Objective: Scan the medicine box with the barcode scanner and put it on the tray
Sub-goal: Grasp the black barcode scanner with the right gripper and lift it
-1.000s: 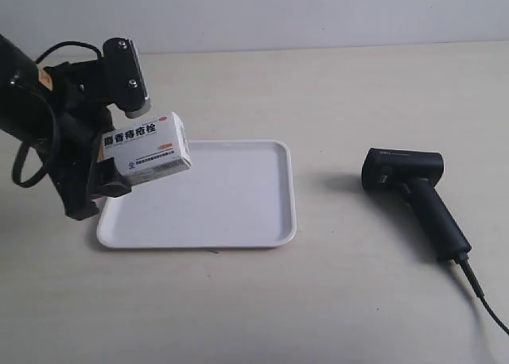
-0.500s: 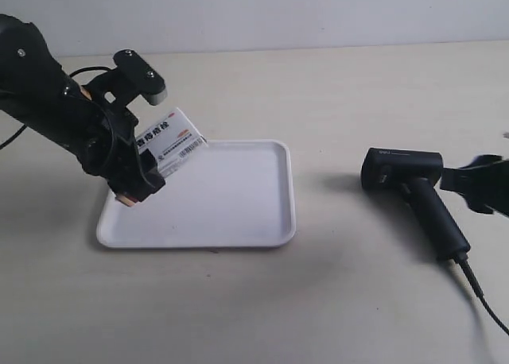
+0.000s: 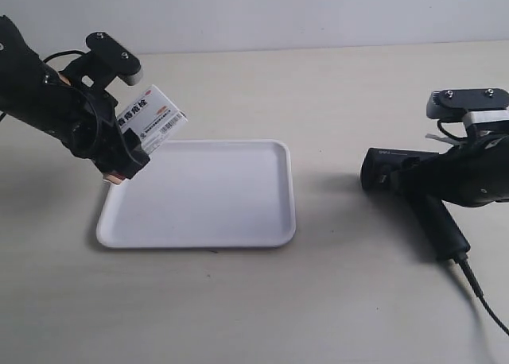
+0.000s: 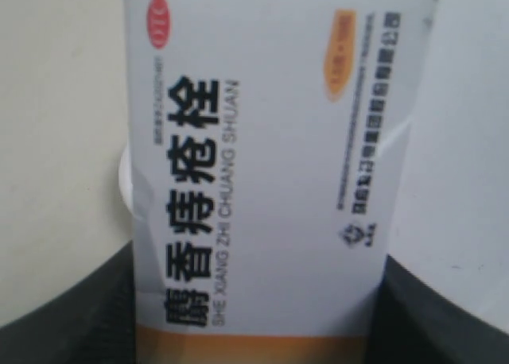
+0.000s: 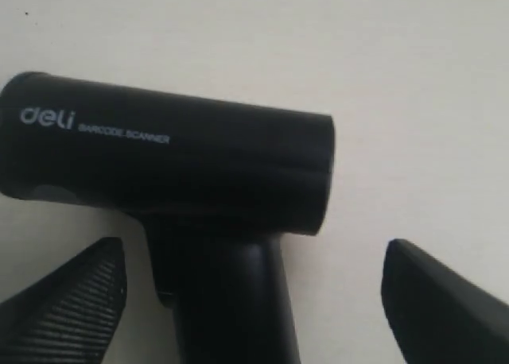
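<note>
My left gripper (image 3: pixel 130 148) is shut on the medicine box (image 3: pixel 151 118), a white carton with dark lettering and a barcode, and holds it tilted in the air above the tray's far left corner. In the left wrist view the carton (image 4: pixel 270 181) fills the frame between the dark fingers (image 4: pixel 71 316). The white tray (image 3: pixel 238 235) lies flat below. The black barcode scanner (image 3: pixel 398 169) lies on the table to the right. My right gripper (image 5: pixel 254 300) stands open, one finger (image 5: pixel 71 300) on either side of the scanner's handle (image 5: pixel 227 300), not touching it.
The scanner's black cable (image 3: pixel 481 292) trails off toward the near right corner. The table (image 3: pixel 334 86) is a plain beige surface. A pale wall runs along its far edge.
The right arm has come in from the right and now sits over the scanner. The left arm has shifted the carton slightly back, tilting it more.
</note>
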`<state>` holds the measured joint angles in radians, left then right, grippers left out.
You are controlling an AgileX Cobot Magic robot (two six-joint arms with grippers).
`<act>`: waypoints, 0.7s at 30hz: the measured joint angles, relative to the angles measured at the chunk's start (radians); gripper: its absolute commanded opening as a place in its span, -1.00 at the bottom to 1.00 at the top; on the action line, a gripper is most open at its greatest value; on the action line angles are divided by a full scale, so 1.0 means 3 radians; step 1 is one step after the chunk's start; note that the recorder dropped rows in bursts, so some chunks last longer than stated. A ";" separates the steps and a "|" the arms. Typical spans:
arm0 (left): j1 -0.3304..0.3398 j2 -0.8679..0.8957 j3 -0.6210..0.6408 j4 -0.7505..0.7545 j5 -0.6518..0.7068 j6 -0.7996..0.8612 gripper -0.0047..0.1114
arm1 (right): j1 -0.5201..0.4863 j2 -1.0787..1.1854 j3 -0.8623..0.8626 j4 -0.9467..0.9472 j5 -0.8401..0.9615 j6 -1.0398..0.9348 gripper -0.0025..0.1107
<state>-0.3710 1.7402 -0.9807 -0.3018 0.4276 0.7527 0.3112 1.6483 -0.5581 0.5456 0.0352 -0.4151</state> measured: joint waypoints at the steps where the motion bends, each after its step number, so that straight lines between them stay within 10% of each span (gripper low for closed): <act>1: 0.0000 0.0000 0.0000 -0.0005 -0.0001 0.0000 -0.85 | 0.0000 0.0036 0.0000 0.0000 -0.0014 0.0000 0.47; 12: 0.0000 0.0000 0.0000 -0.0034 -0.0020 0.0000 -0.85 | 0.0006 0.0292 -0.0010 -0.0006 -0.0321 -0.0050 -0.96; 21: -0.0075 0.0196 -0.0001 -0.0113 0.0071 0.0586 -0.85 | 0.0048 -0.0290 -0.0010 -0.0006 0.0009 -0.0394 -0.96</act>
<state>-0.3934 1.7990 -0.9812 -0.3356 0.4489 0.9285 0.3256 1.5613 -0.5612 0.5438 0.0380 -0.5332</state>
